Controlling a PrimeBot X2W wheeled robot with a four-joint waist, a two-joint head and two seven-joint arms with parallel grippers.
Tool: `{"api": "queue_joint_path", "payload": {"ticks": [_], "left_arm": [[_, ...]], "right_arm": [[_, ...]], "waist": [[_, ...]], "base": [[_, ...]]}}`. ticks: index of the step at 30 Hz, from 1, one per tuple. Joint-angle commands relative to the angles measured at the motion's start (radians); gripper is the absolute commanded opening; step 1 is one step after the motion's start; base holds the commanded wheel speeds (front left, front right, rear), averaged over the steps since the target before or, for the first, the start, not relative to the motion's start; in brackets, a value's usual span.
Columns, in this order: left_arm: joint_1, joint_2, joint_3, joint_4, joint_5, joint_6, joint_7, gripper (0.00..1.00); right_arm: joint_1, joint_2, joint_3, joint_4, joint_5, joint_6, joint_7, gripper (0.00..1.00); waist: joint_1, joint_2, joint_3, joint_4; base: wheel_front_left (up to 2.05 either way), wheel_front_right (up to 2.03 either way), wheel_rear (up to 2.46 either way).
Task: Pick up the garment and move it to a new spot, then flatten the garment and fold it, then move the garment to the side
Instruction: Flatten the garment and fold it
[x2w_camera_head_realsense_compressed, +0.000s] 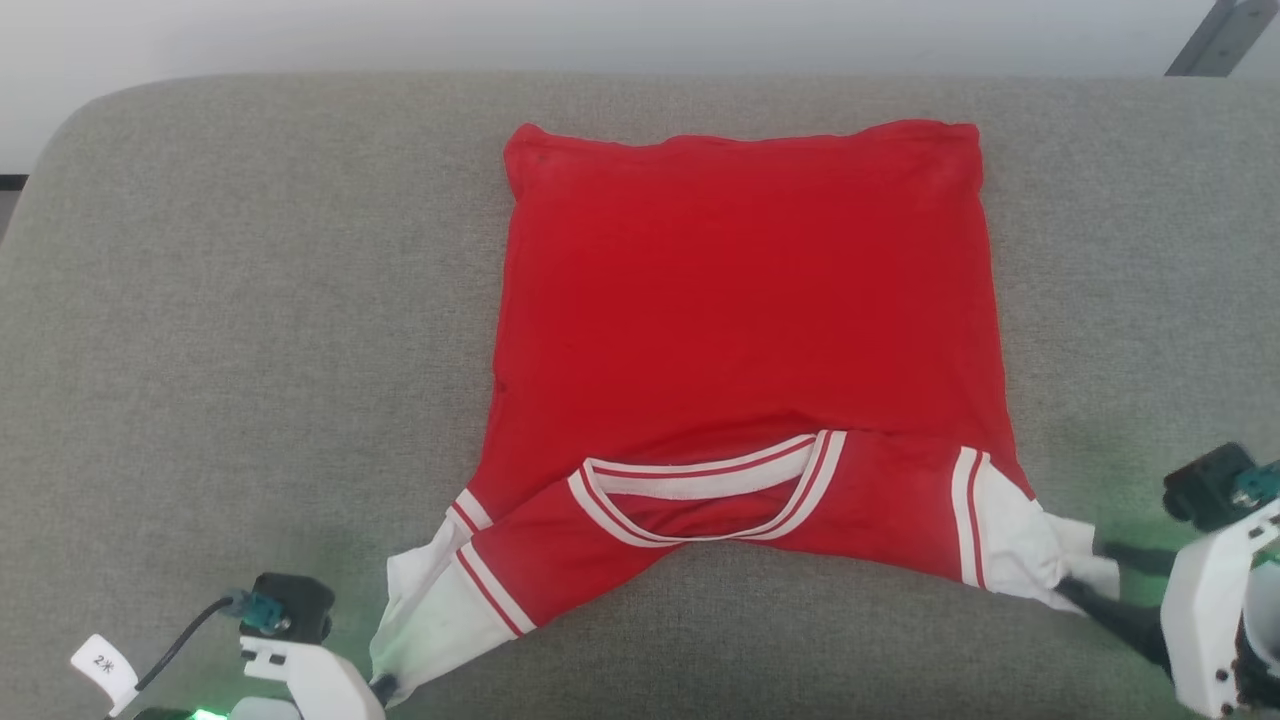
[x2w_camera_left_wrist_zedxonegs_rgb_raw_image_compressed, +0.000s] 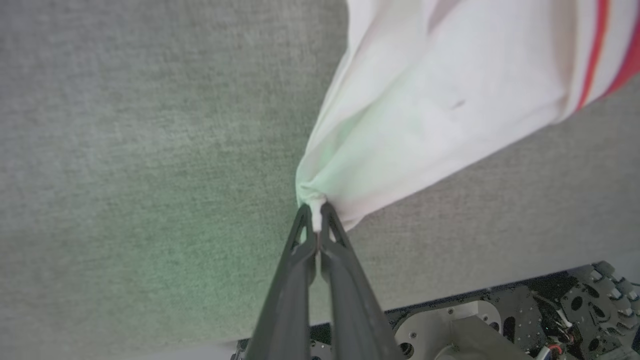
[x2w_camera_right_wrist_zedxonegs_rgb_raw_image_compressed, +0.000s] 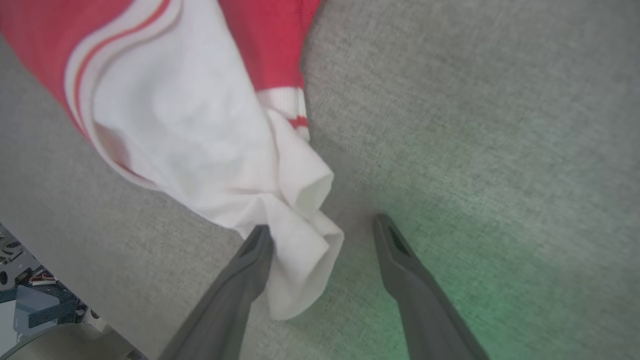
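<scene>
The garment (x2w_camera_head_realsense_compressed: 745, 300), a red shirt with white sleeves and striped trim, lies spread on the grey cushion with its collar toward me and its plain red side up; no print shows. My left gripper (x2w_camera_left_wrist_zedxonegs_rgb_raw_image_compressed: 315, 212) is shut on the tip of the white left sleeve (x2w_camera_left_wrist_zedxonegs_rgb_raw_image_compressed: 430, 115), pulled taut at the lower left of the head view, where the gripper (x2w_camera_head_realsense_compressed: 383, 688) sits. My right gripper (x2w_camera_right_wrist_zedxonegs_rgb_raw_image_compressed: 322, 225) is open, its fingers astride the crumpled end of the other white sleeve (x2w_camera_right_wrist_zedxonegs_rgb_raw_image_compressed: 210, 135); in the head view this gripper (x2w_camera_head_realsense_compressed: 1085, 575) is at the lower right.
The grey cushion (x2w_camera_head_realsense_compressed: 250, 300) spreads wide to both sides of the shirt, its rounded far edge against a pale wall. Its near edge lies close under both grippers, with robot base hardware (x2w_camera_left_wrist_zedxonegs_rgb_raw_image_compressed: 500, 320) below it. A tagged cable (x2w_camera_head_realsense_compressed: 150, 650) hangs at my left wrist.
</scene>
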Motion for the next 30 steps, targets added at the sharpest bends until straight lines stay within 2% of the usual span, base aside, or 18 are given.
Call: {"api": "queue_joint_path", "payload": {"ticks": [1, 5, 9, 17, 21, 30], "left_arm": [[-0.027, -0.027, 0.0, -0.004, 0.015, 0.005, -0.015, 0.0], [-0.041, -0.032, 0.004, -0.017, 0.022, 0.011, -0.034, 0.0], [-0.06, -0.046, 0.002, -0.027, 0.037, 0.01, -0.05, 0.0], [-0.125, -0.085, -0.015, -0.032, 0.067, -0.008, -0.064, 0.0], [-0.177, -0.117, -0.036, -0.021, 0.085, -0.027, -0.064, 0.0], [-0.29, -0.215, -0.084, 0.044, 0.107, -0.083, -0.076, 0.0]], "right_arm": [[0.012, 0.007, -0.02, 0.006, -0.009, -0.01, 0.009, 1.0], [0.004, 0.003, -0.107, -0.047, -0.027, -0.007, 0.024, 1.0], [-0.013, 0.028, -0.217, -0.087, -0.063, -0.006, 0.036, 1.0], [-0.156, 0.152, -0.404, -0.078, -0.221, -0.006, 0.11, 1.0], [-0.283, 0.218, -0.447, -0.007, -0.285, -0.006, 0.152, 1.0], [-0.565, 0.272, -0.469, 0.314, -0.371, -0.006, 0.244, 1.0]], "waist": [[0.0, -0.0001, 0.002, 0.0], [0.0, -0.0001, 0.015, 0.001], [0.0, -0.0001, 0.034, 0.008], [0.0, -0.0001, 0.079, 0.052], [0.0, -0.0001, 0.116, 0.096], [0.0, -0.0001, 0.203, 0.221]], "base": [[0.0, 0.0, 0.0], [0.0, 0.0, 0.0], [0.0, 0.0, 0.0], [0.0, 0.0, 0.0], [0.0, 0.0, 0.0], [0.0, 0.0, 0.0]]}}
